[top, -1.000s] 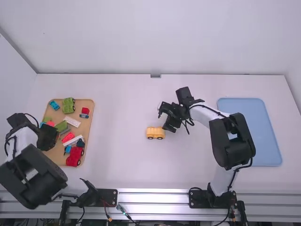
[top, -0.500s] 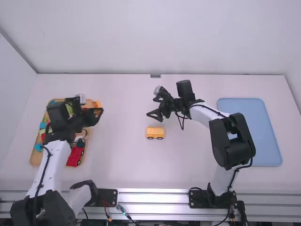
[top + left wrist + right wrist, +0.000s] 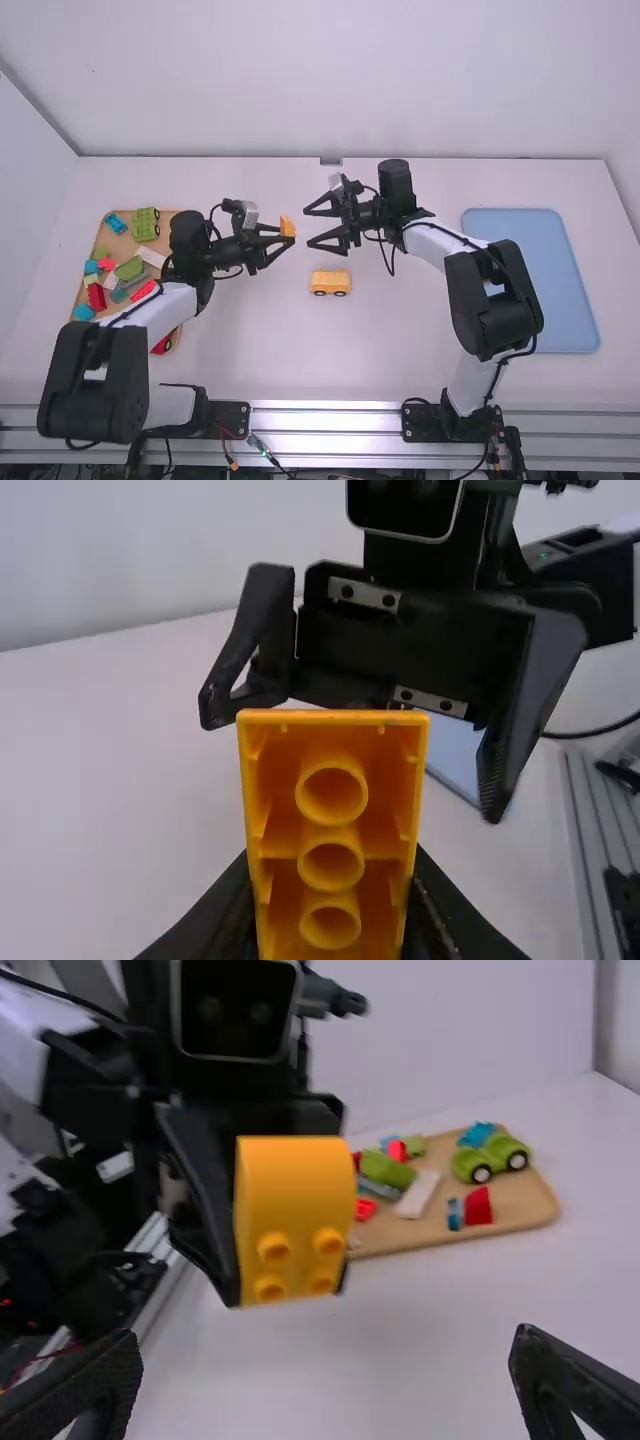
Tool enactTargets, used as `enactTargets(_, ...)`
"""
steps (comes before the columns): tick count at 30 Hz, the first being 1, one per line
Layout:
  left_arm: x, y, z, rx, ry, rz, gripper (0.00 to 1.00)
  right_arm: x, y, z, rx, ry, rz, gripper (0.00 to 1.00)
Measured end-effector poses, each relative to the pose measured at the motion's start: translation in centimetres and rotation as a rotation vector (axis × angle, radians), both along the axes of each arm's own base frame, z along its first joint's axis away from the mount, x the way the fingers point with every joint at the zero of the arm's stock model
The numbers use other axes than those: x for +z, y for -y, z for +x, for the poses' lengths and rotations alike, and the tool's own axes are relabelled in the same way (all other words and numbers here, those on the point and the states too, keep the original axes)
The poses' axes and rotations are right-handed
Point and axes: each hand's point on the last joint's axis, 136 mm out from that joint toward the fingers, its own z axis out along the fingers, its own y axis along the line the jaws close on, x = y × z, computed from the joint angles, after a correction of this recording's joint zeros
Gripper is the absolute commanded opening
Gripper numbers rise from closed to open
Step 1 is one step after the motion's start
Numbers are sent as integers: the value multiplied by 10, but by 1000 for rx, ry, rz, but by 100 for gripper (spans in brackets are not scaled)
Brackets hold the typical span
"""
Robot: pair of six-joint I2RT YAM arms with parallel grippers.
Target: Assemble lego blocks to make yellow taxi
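An orange-yellow block (image 3: 288,227) is held above the table by my left gripper (image 3: 284,241), left of the middle. In the left wrist view the block (image 3: 331,830) has its hollow underside with round tubes toward the camera, between the fingers of my left gripper (image 3: 330,920). Its studs face my right gripper (image 3: 311,227), which stands open a short way to the right, also open in the right wrist view (image 3: 325,1390), where the block (image 3: 292,1210) hangs beyond its fingers. A yellow car body with wheels (image 3: 330,283) rests on the table nearer the camera.
A wooden tray (image 3: 180,217) at the left holds red, green, blue and white blocks, partly under the left arm. The green car (image 3: 145,224) is at its far end. A blue tray (image 3: 535,280) lies right of the right arm.
My left gripper has come from over the wooden tray toward the middle, bringing the orange-yellow block. My right gripper has lifted away from the car body and turned to face left.
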Motion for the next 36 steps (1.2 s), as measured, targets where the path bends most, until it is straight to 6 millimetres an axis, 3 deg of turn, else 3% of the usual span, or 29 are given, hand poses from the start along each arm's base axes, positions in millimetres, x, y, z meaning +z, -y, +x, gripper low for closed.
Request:
enactTargets(6,-18,9,3,-114,19,-45,2,8,1,-8,54,-40,25,77)
enactTargets(11,-17,19,1,-164,43,-70,2,7,-2,-6,33,-106,-1,73)
enactTargets(15,-15,30,-3,-191,42,-81,2,5,-14,-10,31,-128,-20,64)
enactTargets(21,-14,29,1,-167,21,-90,2,3,-21,-14,32,-136,-32,50)
enactTargets(28,-13,28,4,-147,11,-94,2,3,-19,-10,17,-134,-34,49)
enactTargets(36,-12,27,6,-138,19,-95,2,3,-13,-4,-5,-128,-32,33)
